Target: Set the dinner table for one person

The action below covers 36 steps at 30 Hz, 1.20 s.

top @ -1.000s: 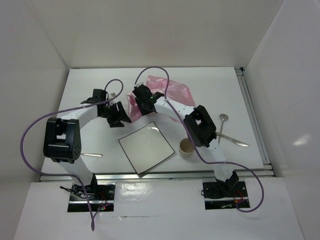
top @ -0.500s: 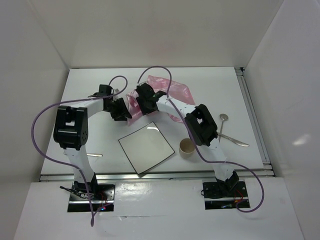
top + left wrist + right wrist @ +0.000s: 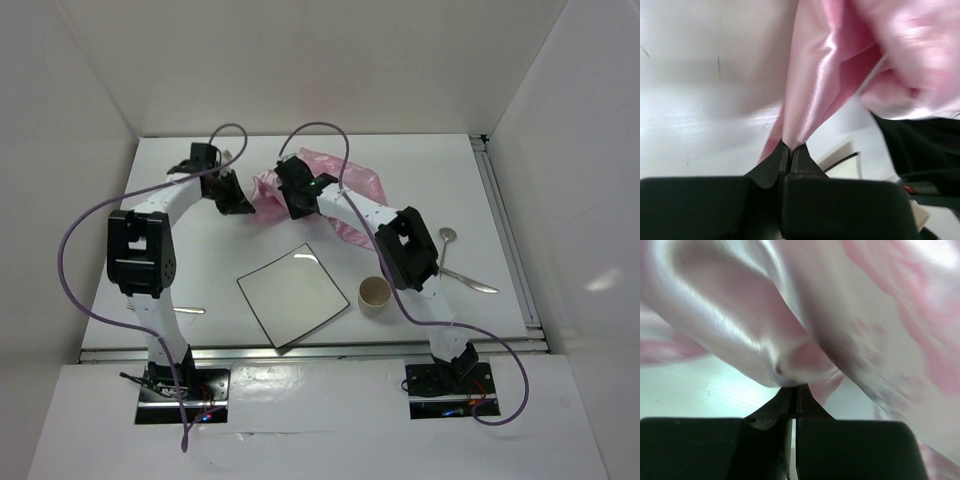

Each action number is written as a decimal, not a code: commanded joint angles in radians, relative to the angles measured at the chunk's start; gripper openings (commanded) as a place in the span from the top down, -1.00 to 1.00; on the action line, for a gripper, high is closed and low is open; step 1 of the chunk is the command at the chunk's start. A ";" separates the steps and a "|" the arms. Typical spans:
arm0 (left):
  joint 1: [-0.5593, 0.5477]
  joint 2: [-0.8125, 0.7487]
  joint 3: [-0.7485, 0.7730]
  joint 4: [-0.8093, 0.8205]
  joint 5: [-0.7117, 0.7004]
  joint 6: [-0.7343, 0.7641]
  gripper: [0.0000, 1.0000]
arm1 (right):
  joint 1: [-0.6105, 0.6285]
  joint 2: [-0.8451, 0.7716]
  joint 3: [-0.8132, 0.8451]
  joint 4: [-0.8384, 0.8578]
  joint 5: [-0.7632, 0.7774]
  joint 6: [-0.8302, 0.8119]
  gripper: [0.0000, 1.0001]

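Note:
A shiny pink cloth (image 3: 350, 185) lies crumpled at the back middle of the white dinner table (image 3: 180, 270). My left gripper (image 3: 245, 205) is shut on the cloth's left edge; in the left wrist view the cloth (image 3: 825, 70) rises straight out of the pinched left gripper (image 3: 791, 146). My right gripper (image 3: 298, 207) is shut on a fold of the cloth (image 3: 765, 325) close by, with the right gripper (image 3: 795, 388) pinched tight in its wrist view. The square white plate (image 3: 292, 296) with a dark rim lies in front of both grippers.
A beige cup (image 3: 375, 294) stands right of the plate. A spoon (image 3: 444, 246) and a knife (image 3: 468, 279) lie crossed at the right. A fork (image 3: 190, 310) lies near the left arm. White walls close in the table on three sides.
Both grippers have closed on the pink cloth. The left arm has swung toward the back.

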 commanded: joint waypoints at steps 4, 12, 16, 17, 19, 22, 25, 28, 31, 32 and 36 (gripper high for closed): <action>0.043 -0.127 0.257 -0.127 -0.042 0.038 1.00 | -0.122 -0.266 -0.025 0.029 -0.009 0.015 1.00; 0.100 -0.113 0.564 -0.258 0.001 0.038 1.00 | -0.363 -0.451 0.116 -0.040 -0.178 0.024 1.00; 0.100 -0.211 0.577 -0.243 0.001 0.015 1.00 | -0.385 -0.554 0.164 -0.054 -0.206 0.024 1.00; 0.109 -0.240 0.564 -0.243 0.001 0.015 1.00 | -0.385 -0.579 0.149 -0.064 -0.218 0.024 1.00; 0.109 -0.325 0.532 -0.234 0.001 0.005 1.00 | -0.385 -0.658 0.103 -0.065 -0.229 0.024 1.00; 0.109 -0.430 0.509 -0.252 0.001 0.018 1.00 | -0.385 -0.778 0.025 -0.084 -0.239 0.033 1.00; 0.118 -0.507 0.509 -0.288 -0.053 0.039 1.00 | -0.385 -0.893 -0.043 -0.097 -0.239 0.033 1.00; 0.118 -0.569 0.522 -0.311 -0.110 0.050 1.00 | -0.385 -0.962 -0.063 -0.108 -0.230 0.033 1.00; 0.118 -0.569 0.562 -0.320 -0.110 0.050 1.00 | -0.394 -0.973 -0.063 -0.129 -0.207 0.020 1.00; 0.118 -0.569 0.562 -0.320 -0.110 0.050 1.00 | -0.394 -0.964 -0.054 -0.129 -0.192 0.020 1.00; 0.118 -0.468 0.627 -0.311 -0.110 0.050 1.00 | -0.463 -0.915 -0.063 -0.083 -0.253 -0.019 1.00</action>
